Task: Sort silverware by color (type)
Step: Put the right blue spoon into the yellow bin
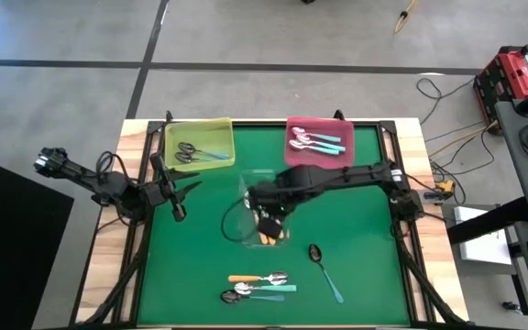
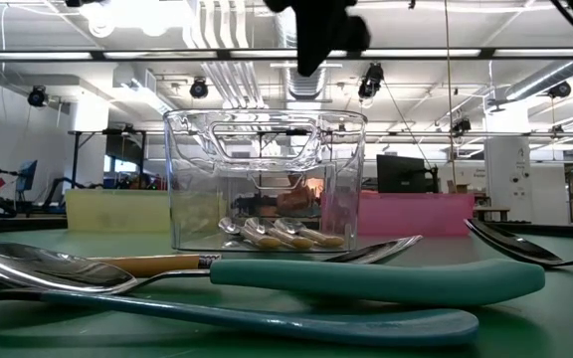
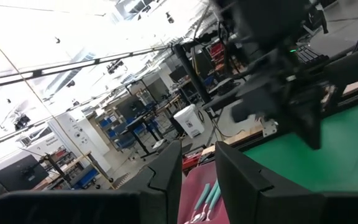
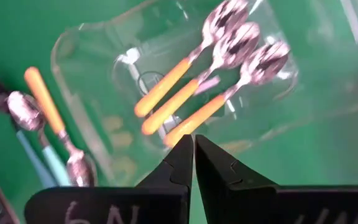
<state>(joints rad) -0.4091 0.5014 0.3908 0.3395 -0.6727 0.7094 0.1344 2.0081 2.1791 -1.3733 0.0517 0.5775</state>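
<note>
My right gripper (image 1: 266, 223) (image 4: 194, 155) hangs shut and empty over the clear tray (image 1: 246, 197), pointing steeply down. Three orange-handled spoons (image 4: 197, 74) lie side by side on the tray's floor below the fingertips. Near the table's front edge three loose spoons lie on the green mat: one orange-handled (image 1: 257, 279) and two teal-handled (image 1: 262, 291), all close together. A dark-bowled spoon with a teal handle (image 1: 324, 271) lies to their right. My left gripper (image 1: 180, 194) (image 3: 197, 180) waits at the table's left, raised, its fingers a little apart with nothing between them.
At the far edge, a yellow tray (image 1: 220, 133) holds dark spoons with blue handles, and a pink tray (image 1: 363, 136) holds silver spoons with teal handles. The low view shows the clear tray (image 2: 267, 179) standing behind the loose spoons (image 2: 366, 278).
</note>
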